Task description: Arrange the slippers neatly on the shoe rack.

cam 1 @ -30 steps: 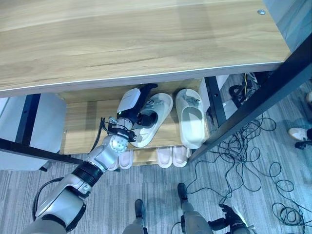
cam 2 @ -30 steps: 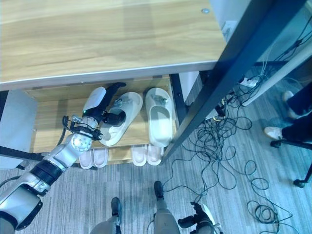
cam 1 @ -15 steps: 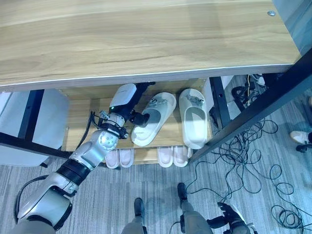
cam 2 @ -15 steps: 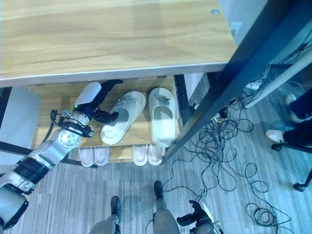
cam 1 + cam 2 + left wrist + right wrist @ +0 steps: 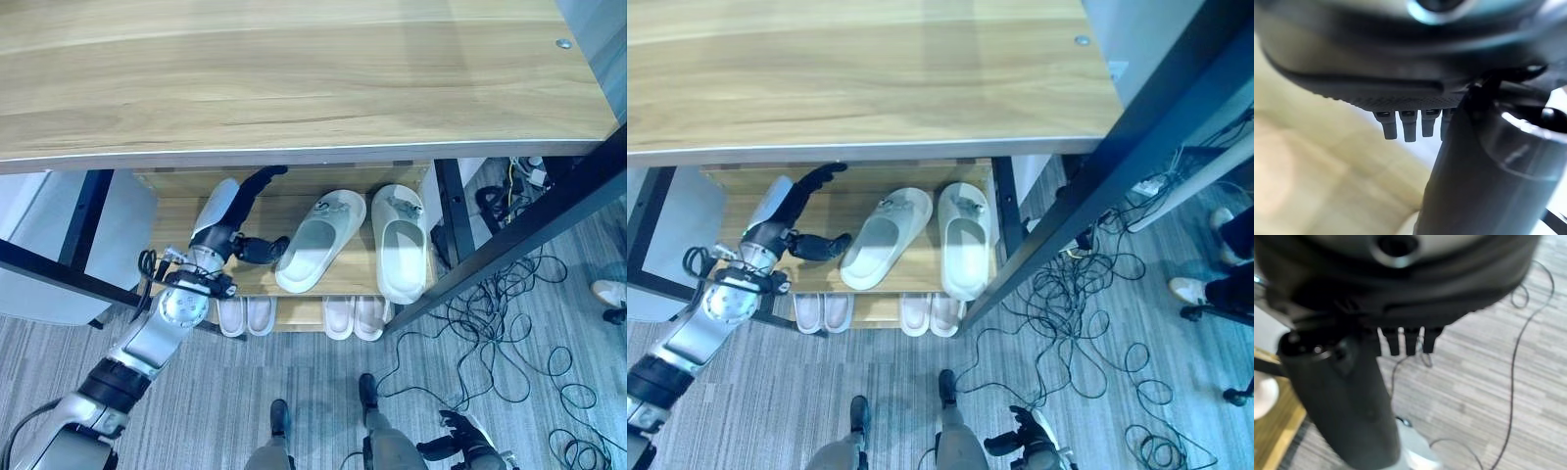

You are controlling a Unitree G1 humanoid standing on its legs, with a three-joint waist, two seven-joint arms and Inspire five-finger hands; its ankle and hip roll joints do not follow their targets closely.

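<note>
Two white slippers lie on the upper shelf of the shoe rack: the left slipper is turned at an angle, its toe pointing toward the right slipper, which lies straight. They are close at the toe end and further apart at the heel.

My left hand has come away from the left slipper. One second ago its thumb was resting on the slipper's heel part; now the hand is to the left of it, apart, with fingers stretched out and the thumb pointing to the slipper, holding nothing. I judge that the hand released the slipper and is drawing back, so the angled slipper is left not yet parallel to its partner.

My right hand shows in the right wrist view over the grey floor, fingers straight and relaxed, holding nothing.

Compared with the earlier pictures, the whole scene also shifted a little to the right, so I think the head camera moved. On the lower shelf, two more pairs stand in order.
</note>
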